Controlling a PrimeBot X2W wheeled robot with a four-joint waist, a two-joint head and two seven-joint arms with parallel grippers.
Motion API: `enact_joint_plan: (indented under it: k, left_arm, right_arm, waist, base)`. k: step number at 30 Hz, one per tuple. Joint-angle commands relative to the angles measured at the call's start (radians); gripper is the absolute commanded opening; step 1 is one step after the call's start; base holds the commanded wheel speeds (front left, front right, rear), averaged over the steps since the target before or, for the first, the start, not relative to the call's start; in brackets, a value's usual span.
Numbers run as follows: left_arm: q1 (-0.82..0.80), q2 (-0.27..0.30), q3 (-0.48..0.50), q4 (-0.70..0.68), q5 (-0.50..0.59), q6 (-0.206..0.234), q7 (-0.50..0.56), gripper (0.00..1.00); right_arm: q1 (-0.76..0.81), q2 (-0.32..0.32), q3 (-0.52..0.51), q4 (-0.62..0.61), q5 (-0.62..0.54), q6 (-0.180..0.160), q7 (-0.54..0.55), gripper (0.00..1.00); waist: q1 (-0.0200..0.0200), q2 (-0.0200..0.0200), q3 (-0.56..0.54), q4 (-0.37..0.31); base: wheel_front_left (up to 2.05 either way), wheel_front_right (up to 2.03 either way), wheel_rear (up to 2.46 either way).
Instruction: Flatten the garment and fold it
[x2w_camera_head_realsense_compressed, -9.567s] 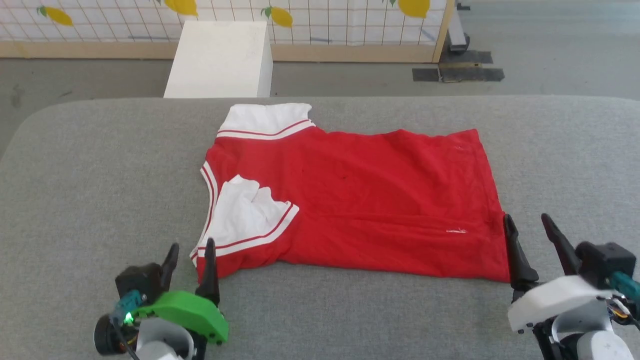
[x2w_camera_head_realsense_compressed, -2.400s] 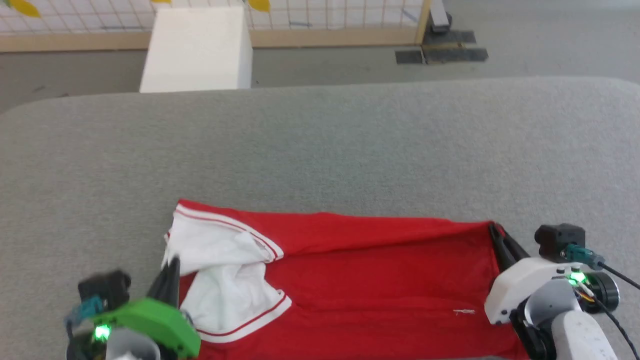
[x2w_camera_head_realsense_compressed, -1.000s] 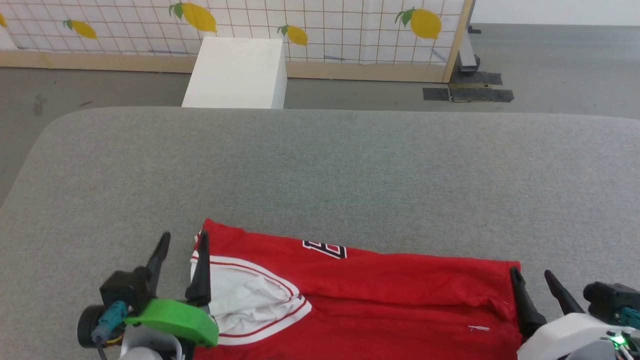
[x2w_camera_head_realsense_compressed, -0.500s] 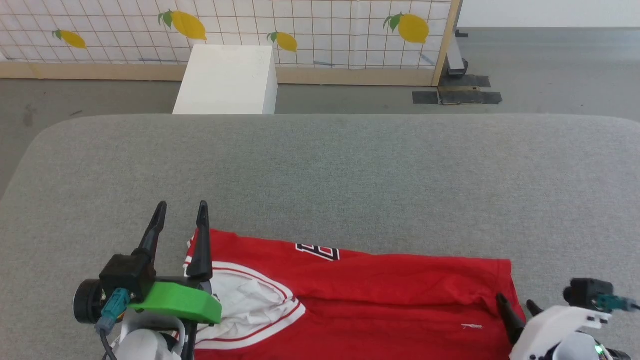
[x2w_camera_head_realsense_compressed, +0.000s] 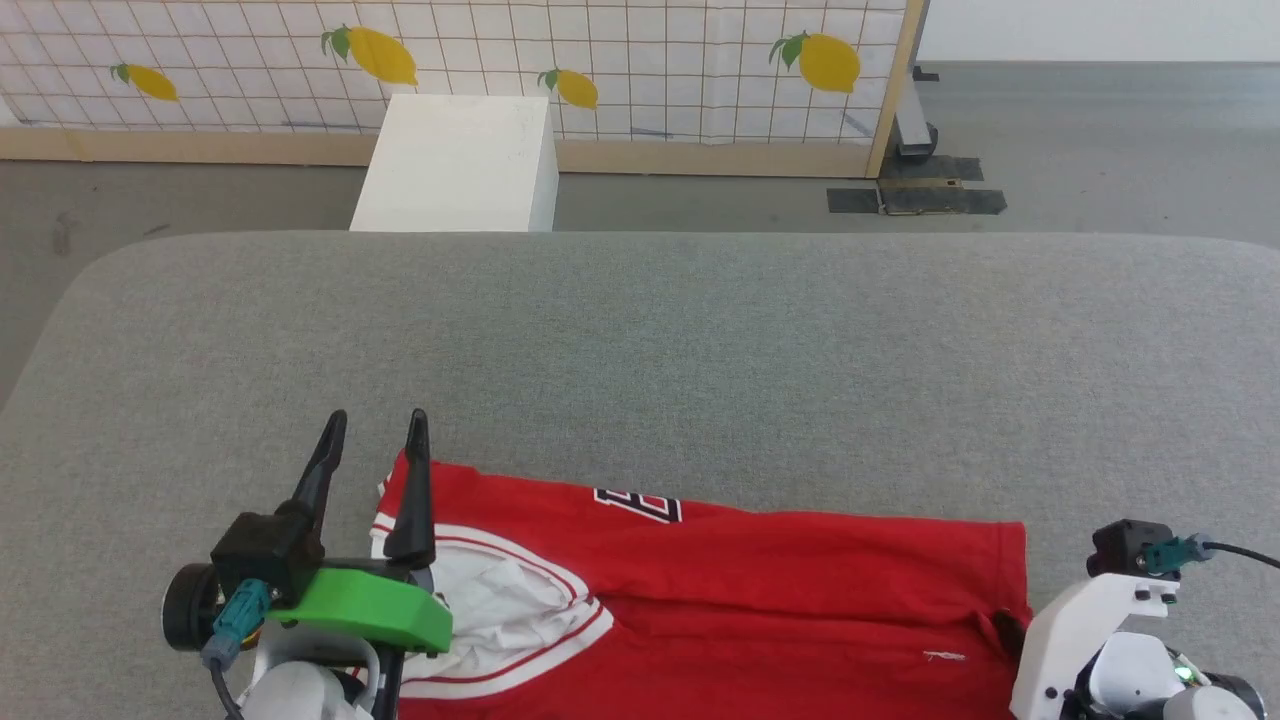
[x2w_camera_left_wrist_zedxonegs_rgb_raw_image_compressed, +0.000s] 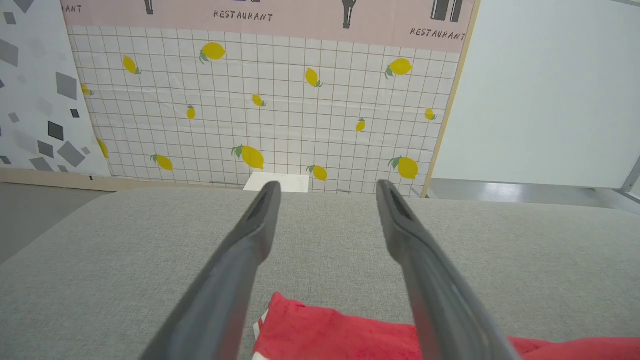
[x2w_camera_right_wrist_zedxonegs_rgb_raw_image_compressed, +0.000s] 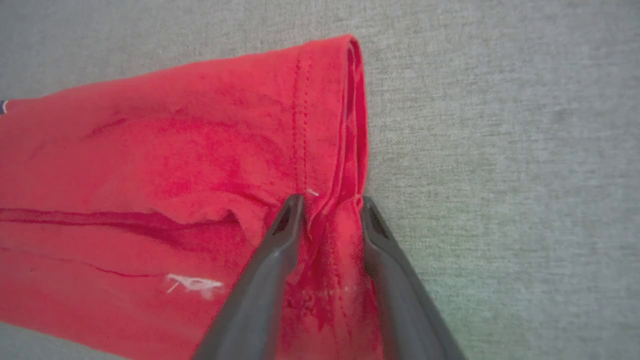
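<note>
At the near edge of the grey padded table (x2w_camera_head_realsense_compressed: 640, 340), the garment (x2w_camera_head_realsense_compressed: 800, 585) lies as a long red band. Its white-trimmed armhole is toward the robot's left, and black lettering peeks out at the far edge. The left gripper (x2w_camera_head_realsense_compressed: 376, 420) has its jaws wide apart and empty, held over the garment's left end. The right gripper (x2w_camera_right_wrist_zedxonegs_rgb_raw_image_compressed: 331, 200) points down at the hem corner. Its fingers pinch a bunched ridge of red fabric, probably a real grip, though a gap shows between them.
</note>
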Motion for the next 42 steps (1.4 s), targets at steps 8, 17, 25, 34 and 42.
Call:
enact_joint_plan:
  k: [8, 17, 25, 34, 42]
  left_arm:
    - [0.003, -0.02, 0.03, 0.019, 0.022, -0.025, -0.005, 1.0]
    - [-0.002, -0.036, 0.045, 0.018, 0.037, -0.04, -0.005, 1.0]
    - [-0.01, -0.045, 0.054, 0.021, 0.049, -0.052, -0.005, 1.0]
    - [-0.005, -0.051, 0.066, 0.027, 0.059, -0.061, -0.005, 1.0]
    - [-0.005, -0.054, 0.067, 0.034, 0.067, -0.068, -0.005, 1.0]
  right_arm:
    - [0.011, 0.011, -0.079, -0.054, -0.097, -0.001, -0.062, 0.0]
    - [-0.031, 0.011, -0.264, -0.064, -0.269, -0.001, -0.133, 0.0]
    - [-0.064, 0.011, -0.429, -0.047, -0.434, -0.001, -0.182, 0.0]
    - [-0.01, 0.011, -0.352, -0.163, -0.32, -0.001, -0.061, 0.0]
    - [0.126, 0.011, -0.103, -0.591, -0.13, -0.001, 0.172, 0.0]
  waist:
    - [0.0, 0.0, 0.003, -0.009]
    - [0.0, 0.0, 0.015, -0.014]
    - [0.0, 0.0, 0.023, -0.008]
    - [0.0, 0.0, 0.015, -0.001]
    - [0.0, 0.0, 0.008, 0.011]
  base:
    - [0.0, 0.0, 0.0]
    - [0.0, 0.0, 0.0]
    - [0.0, 0.0, 0.0]
    - [0.0, 0.0, 0.0]
    - [0.0, 0.0, 0.0]
